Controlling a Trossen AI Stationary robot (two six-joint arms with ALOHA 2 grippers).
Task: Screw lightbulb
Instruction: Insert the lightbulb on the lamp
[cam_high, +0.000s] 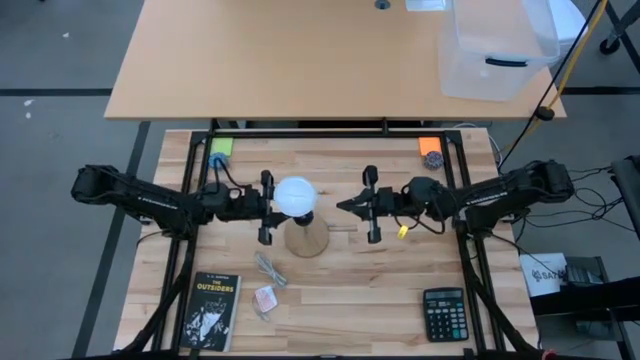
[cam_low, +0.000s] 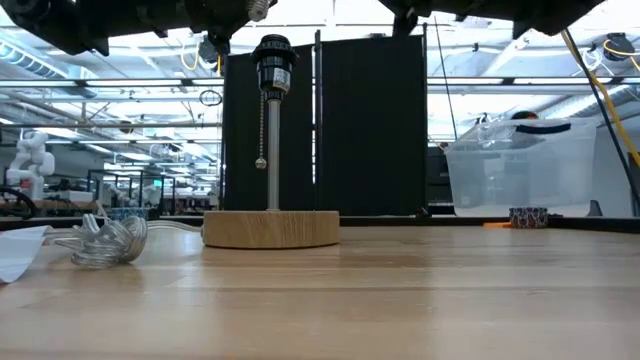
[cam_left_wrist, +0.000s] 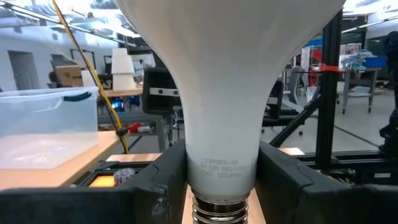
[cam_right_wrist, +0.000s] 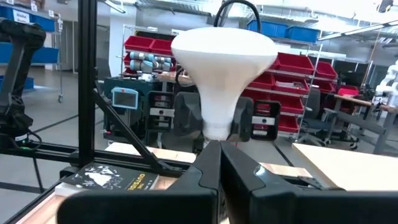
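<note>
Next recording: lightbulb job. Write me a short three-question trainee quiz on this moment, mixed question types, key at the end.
1. True or false: the right gripper grips the lightbulb.
2. Which item lies nearest the table's front right corner? A book B calculator C orange pad
3. Fill in: the left gripper's fingers sit on either side of the bulb's ____.

Key: 1 false, it is shut and empty, apart from the bulb; 2 B; 3 neck.

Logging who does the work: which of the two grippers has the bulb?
The left gripper: its fingers flank the white frosted lightbulb's neck. The right gripper is shut, empty, apart.
</note>
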